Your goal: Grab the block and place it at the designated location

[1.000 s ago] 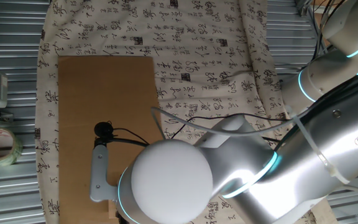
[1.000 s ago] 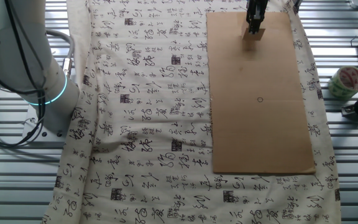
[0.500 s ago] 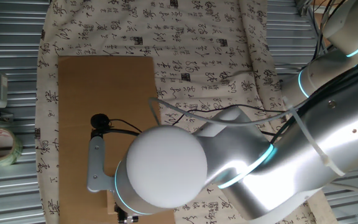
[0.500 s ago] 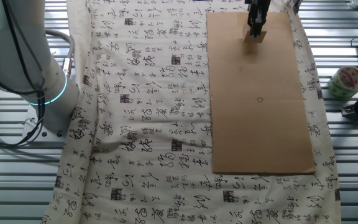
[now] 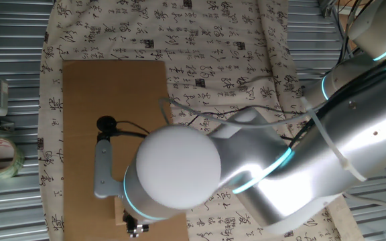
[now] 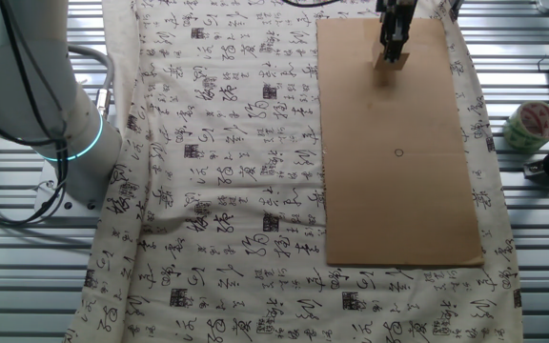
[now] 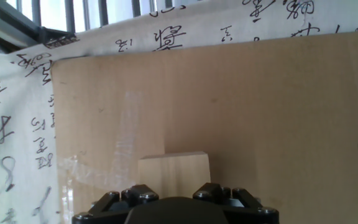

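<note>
Two things decide this step: a steady carry and a square set-down. The gripper [image 6: 392, 50] stands over the far end of the cardboard board [image 6: 398, 219]. Its fingers seem to be clamped on the block [image 7: 173, 174], though the hand view shows only the block's upper face above the gripper body and hides the contact itself. Take the hold as likely, not as proven.

The block is at that far end of the board, near its short edge and about midway between the long sides. I cannot tell whether it is clear of the surface or resting on it. The designated location [image 6: 398, 152] is a small pen circle near the middle of the board, well apart from the block and almost straight along the board's length from it. In the hand view the circle sits off at the right edge.

- Make sure the block is clear of the board before you travel, so it does not drag and twist in the fingers.
- Move along the board's length with very little sideways correction.
- The circle is much smaller than the block's face, so it will likely be hidden as you come over it. Line up early, while the ring shows in the hand view.
- Come down straight and release only once the block sits flat.

The printed cloth [image 6: 227, 171] beside the board is wrinkled, so keep the travel over the board.
</note>
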You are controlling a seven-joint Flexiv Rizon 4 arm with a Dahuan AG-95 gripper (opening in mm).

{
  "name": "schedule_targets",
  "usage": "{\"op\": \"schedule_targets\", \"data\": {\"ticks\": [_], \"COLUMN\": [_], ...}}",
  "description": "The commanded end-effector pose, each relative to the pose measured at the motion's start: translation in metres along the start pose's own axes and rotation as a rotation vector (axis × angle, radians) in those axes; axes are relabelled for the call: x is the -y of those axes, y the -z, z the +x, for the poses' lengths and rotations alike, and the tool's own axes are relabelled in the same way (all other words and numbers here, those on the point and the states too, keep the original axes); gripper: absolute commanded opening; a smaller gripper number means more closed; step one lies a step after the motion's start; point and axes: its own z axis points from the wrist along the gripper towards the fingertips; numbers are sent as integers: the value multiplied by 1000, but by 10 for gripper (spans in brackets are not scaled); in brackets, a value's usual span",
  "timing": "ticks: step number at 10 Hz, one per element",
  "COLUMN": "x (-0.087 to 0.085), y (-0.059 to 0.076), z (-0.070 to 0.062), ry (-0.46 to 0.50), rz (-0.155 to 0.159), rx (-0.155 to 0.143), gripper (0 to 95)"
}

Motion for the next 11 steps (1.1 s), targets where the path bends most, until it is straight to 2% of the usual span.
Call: {"op": "schedule_targets", "data": {"ticks": [1,8,11], "x": [5,31,38], "y": [0,-2,-1], "z": [-1,4,3], "ry": [12,76,84], "rz": [-5,-23,-14], "rx": [-4,-3,-4], "gripper": [0,0,0]}}
